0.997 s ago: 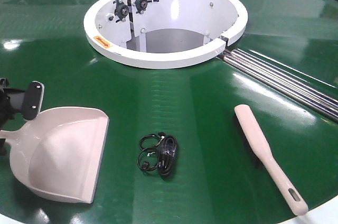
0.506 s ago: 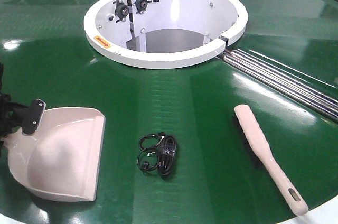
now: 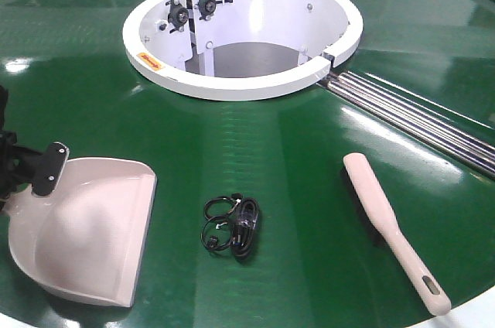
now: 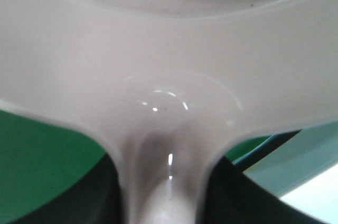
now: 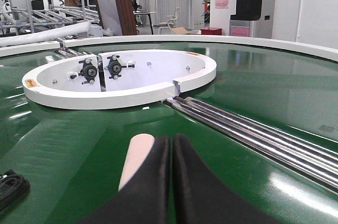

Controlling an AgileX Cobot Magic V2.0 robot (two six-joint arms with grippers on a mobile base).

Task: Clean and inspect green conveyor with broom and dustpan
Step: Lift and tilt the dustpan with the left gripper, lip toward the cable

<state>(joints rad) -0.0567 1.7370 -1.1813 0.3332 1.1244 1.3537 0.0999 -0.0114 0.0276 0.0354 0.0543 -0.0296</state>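
The left gripper (image 3: 42,169) is clamping the dustpan (image 3: 85,243) at its handle neck, near the green conveyor's (image 3: 294,150) near-left edge. The right gripper (image 5: 170,139) is held level, pinched together, empty, short of the broom (image 3: 387,227) — its handle end is lying close to the near-right edge, with open belt stretching toward the white hub (image 3: 232,84).

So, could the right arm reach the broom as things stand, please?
Probably yes: the broom lies alone on the green conveyor, its head some way ahead of the right arm's shut jaws, with the black cable bundle well apart; the jaws would need opening first.

Beige dustpan (image 3: 85,235) at left, slim beige broom (image 3: 387,220) at right, well apart on glossy green conveyor (image 3: 294,150).
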